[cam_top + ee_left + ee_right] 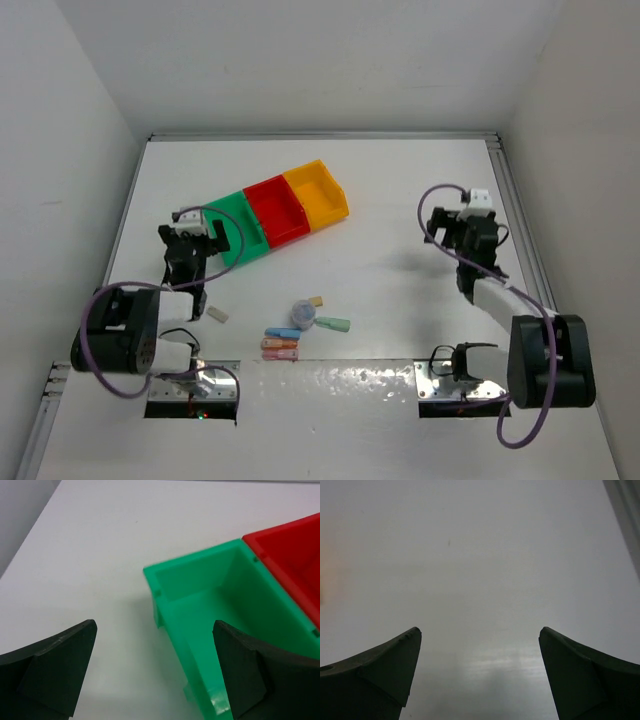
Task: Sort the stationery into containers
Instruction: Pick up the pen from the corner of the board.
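You see the white table (400,180) with walls on three sides. The two arms are bolted at its near edge, the left arm (125,335) on the left and the right arm (545,360) on the right.

The containers stand in one joined row, slanted, on the far middle part of the table. The green bin (247,213) is at the left and nearest end, the red bin (277,208) is in the middle, and the yellow-orange bin (318,193) is at the far right end.

The left gripper (197,236) is just beside the near end of the green bin. Its jaws are spread wide and hold nothing. In the left wrist view one finger (250,675) is in front of the green bin wall, and the other is over bare table. The right gripper (465,228) is well apart from the bins, over bare table on the right side. It is also wide and holds nothing.

The stationery lies on the table between the two arm bases, near the front edge. The lavender-blue roll (303,314) is in the middle, with the small beige block (316,300) just beside it. The green stick (334,324) lies to its right. The blue stick (283,332), the orange stick (280,343) and the pink stick (280,353) lie close together, one below the other. The other beige block (217,314) lies alone to the left, near the left arm.
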`<state>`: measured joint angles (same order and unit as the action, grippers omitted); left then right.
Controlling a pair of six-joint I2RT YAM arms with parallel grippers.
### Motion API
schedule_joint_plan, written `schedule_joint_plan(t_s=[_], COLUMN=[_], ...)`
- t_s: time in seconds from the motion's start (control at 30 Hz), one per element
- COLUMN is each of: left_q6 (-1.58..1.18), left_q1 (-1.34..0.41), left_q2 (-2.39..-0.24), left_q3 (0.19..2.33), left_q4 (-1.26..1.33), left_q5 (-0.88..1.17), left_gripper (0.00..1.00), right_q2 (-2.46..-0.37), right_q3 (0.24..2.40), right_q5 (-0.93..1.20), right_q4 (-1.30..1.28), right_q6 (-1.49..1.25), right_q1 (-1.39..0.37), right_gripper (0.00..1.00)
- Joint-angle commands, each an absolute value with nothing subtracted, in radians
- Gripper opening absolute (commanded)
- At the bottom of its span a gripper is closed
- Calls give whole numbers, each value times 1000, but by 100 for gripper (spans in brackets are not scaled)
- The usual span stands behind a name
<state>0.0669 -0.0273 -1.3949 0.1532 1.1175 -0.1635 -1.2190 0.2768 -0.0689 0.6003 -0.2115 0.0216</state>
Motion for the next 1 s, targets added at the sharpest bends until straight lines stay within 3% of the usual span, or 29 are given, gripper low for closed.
schedule_joint_plan(t_s=[0.0, 0.1, 0.17, 0.27, 0.33, 0.37, 0.4, 0.43, 0.47, 0.5, 0.57, 0.6, 0.67, 0.73, 0.8, 0.97], left_q6=[163, 117, 103, 188, 196, 180, 166, 155, 134, 124, 100, 86, 68, 63, 66, 72], left_q1=[-14, -2, 0, -2, -2, -2, -3, -3, -3, -3, -3, -3, -3, -5, -5, -6], left_q2=[-1215, -1102, -1030, -887, -807, -784, -753, -741, -727, -695, -660, -622, -563, -516, -491, -468], left_q3=[460, 664, 684, 681, 686, 699, 706, 709, 701, 689, 638, 626, 588, 562, 548, 535], left_q4=[604, 382, 390, 378, 310, 201, 139, 76, -42, -76, -150, -166, -204, -216, -218, -235], left_q5=[-53, -136, -248, -319, -336, -340, -344, -347, -354, -360, -397, -411, -420, -399, -391, -400], left_gripper=[100, 100, 100, 100, 100, 100, 100, 100, 100, 100, 100, 100, 100, 100, 100, 100], right_q2=[-1164, -1233, -1305, -1362, -1373, -1382, -1388, -1394, -1410, -1416, -1419, -1414, -1398, -1404, -1420, -1502], right_q3=[561, 831, 955, 1066, 1158, 1179, 1187, 1171, 1152, 1128, 1019, 937, 853, 767, 733, 709], right_q5=[34, -163, -374, -428, -277, -142, 122, 188, 199, 169, 105, 53, 43, 66, 52, -17], right_q4=[274, -114, -172, -231, -340, -406, -513, -544, -560, -584, -565, -514, -392, -300, -258, -155], right_q6=[-131, 182, 381, 375, 237, 241, 261, 284, 261, 241, 175, 143, 105, 52, 11, -61], right_q1=[-36, -256, -340, -451, -460, -457, -459, -475, -500, -567, -696, -736, -834, -905, -951, -1063], right_gripper=[99, 99, 99, 99, 99, 99, 99, 96, 89, 65, 38, 38, 67, 85, 89, 86])
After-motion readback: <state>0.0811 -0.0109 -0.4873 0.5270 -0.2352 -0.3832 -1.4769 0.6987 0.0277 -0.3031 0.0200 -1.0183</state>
